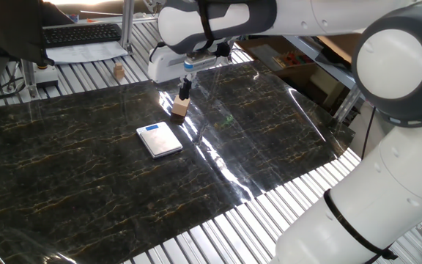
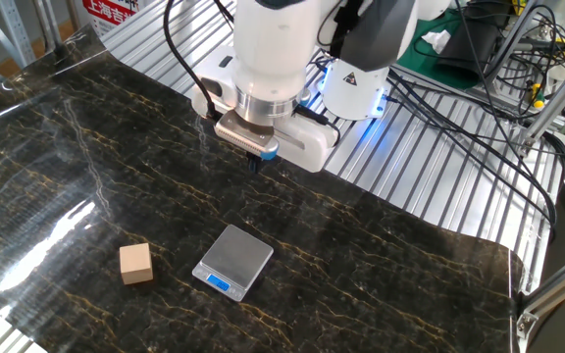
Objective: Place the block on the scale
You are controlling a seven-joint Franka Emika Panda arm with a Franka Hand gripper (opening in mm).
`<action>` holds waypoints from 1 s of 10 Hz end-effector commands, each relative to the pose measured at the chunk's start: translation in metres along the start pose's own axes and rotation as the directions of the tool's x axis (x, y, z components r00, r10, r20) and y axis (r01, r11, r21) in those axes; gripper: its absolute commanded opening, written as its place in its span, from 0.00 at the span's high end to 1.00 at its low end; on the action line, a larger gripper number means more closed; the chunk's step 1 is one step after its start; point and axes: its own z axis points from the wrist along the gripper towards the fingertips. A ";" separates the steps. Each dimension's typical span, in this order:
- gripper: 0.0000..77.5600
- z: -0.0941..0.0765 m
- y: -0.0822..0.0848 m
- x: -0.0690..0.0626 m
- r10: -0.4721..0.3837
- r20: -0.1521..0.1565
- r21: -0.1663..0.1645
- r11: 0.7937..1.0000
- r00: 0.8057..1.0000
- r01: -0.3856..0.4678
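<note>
Going left to right in the other fixed view: the small light-tan plain wooden cube block sits upright on the dark marbled table mat, near the front edge, untouched. Just to its right, apart from it with a clear gap, lies the flat square silver-white pocket scale, blue display strip toward the camera, platform bare. Above and behind both hangs the white arm's two-finger gripper, in the air, well clear of the block; it carries nothing, and its dark fingers look close together, but how far they're parted I can't tell from either view. One fixed view stacks gripper right over block, which is a perspective overlap, not contact; scale sits nearer the camera there. Step in hand, by my read: reach for the block, task barely started. To do it well: spread the fingers wider than the cube, line the pads up square with two opposite faces, come straight down, close at mid-height so it doesn't twist. Then lift clear of the scale's edge and set it flat at platform centre, not on the display. Containers: none on the mat; a small tan wooden piece stands off the mat on the slatted bench, not our target.
</note>
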 end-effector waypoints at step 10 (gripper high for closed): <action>1.00 -0.004 -0.001 0.000 0.065 0.004 -0.009 0.998 0.998 -0.065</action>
